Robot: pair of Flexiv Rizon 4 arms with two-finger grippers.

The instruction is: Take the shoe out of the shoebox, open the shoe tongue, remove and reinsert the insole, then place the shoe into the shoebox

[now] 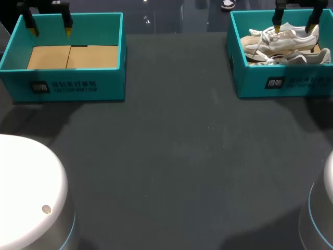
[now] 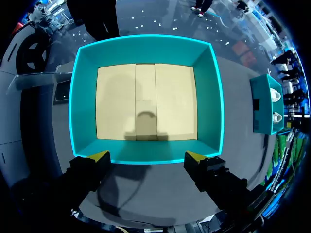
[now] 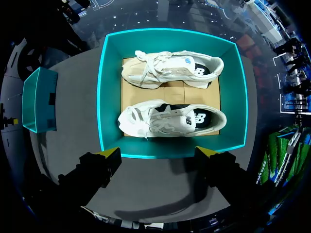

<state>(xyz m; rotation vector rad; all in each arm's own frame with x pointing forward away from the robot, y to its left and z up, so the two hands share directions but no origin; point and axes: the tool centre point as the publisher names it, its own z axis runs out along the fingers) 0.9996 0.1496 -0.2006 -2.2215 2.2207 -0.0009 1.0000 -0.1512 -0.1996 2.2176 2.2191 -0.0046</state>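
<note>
The left end effector (image 2: 146, 158) hangs above an empty teal open-topped box with a bare cardboard floor (image 1: 73, 86). Its fingers are spread wide and hold nothing. Between the two boxes lies the dark grey surface (image 1: 171, 156).

At the right stands the teal shoebox (image 1: 250, 80). In it, a pair of lace-up trainers stand on their soles with toes pointing left: the cream-toned far shoe (image 3: 170, 70) and the whiter near shoe (image 3: 172, 120). They lie apart, with cardboard showing between them. The right end effector (image 3: 159, 154) hovers over this shoebox, also wide open and empty, touching neither shoe.

A trainer like this is probably light. Its soft upper would likely buckle under a pinch, while the sole and heel should be firmer. The loose laces could snag on a finger. The surest hold seems to be across the heel collar or the midfoot of the near shoe, clamping sole against upper. The insole is partly visible inside; it is likely thin and floppy.
</note>
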